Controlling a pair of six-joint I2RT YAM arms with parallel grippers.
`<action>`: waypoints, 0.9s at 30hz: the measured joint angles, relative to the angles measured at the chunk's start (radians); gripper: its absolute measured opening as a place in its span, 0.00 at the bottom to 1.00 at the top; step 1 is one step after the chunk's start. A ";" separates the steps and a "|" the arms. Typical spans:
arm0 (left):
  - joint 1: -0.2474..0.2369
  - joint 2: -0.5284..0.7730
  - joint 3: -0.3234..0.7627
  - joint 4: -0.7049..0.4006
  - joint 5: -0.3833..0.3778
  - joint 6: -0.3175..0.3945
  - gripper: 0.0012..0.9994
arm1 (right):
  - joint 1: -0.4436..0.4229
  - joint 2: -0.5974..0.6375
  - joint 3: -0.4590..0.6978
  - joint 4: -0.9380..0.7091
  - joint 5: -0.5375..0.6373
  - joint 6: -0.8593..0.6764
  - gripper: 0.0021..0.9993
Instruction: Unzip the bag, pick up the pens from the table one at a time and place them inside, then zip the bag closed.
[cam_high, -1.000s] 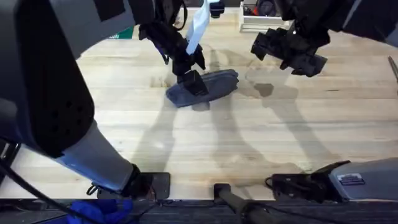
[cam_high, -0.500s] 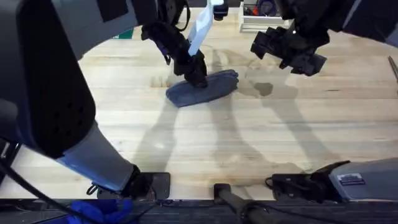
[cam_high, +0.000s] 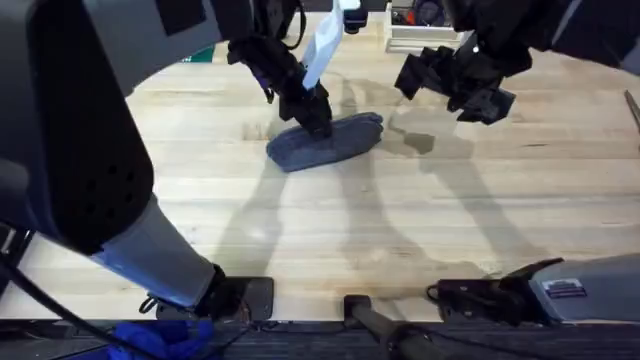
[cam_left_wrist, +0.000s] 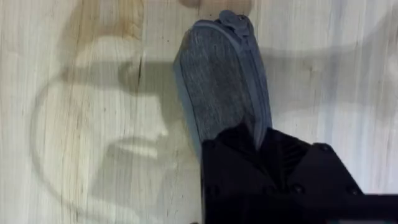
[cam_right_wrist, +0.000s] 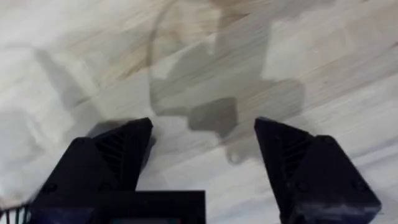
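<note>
Bag (cam_high: 325, 142): blue-grey fabric pouch lying on the table (cam_high: 420, 230), far centre-left in the overhead view, long axis running from about 8 o'clock to 2 o'clock. Zipper edge visible along one long side in the left wrist view (cam_left_wrist: 221, 81). Pens cannot be made out anywhere on the tabletop.

Left gripper (cam_high: 318, 122): down on the pouch's upper edge near its middle, touching the fabric. In the left wrist view the black fingers (cam_left_wrist: 273, 168) sit together over the zipper side, with the pouch extending away from them. Jaws look closed on the bag at the zipper line; whether the metal pull itself is pinched cannot be told.

Right gripper (cam_high: 455, 85): raised above the table at about 2 o'clock from the pouch, well apart from it. Right wrist view: fingers (cam_right_wrist: 118, 149) spread wide, bare wood between them, nothing held.
</note>
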 joint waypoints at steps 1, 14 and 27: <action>0.000 0.000 0.000 0.000 0.000 0.000 0.04 | 0.000 0.000 0.000 0.000 -0.020 -0.019 1.00; 0.000 0.000 0.000 0.000 0.000 -0.002 0.04 | -0.103 0.000 0.000 0.018 -0.479 -0.427 1.00; 0.000 0.000 0.000 0.000 0.000 -0.002 0.04 | -0.344 -0.045 0.025 -0.082 -0.826 -0.758 1.00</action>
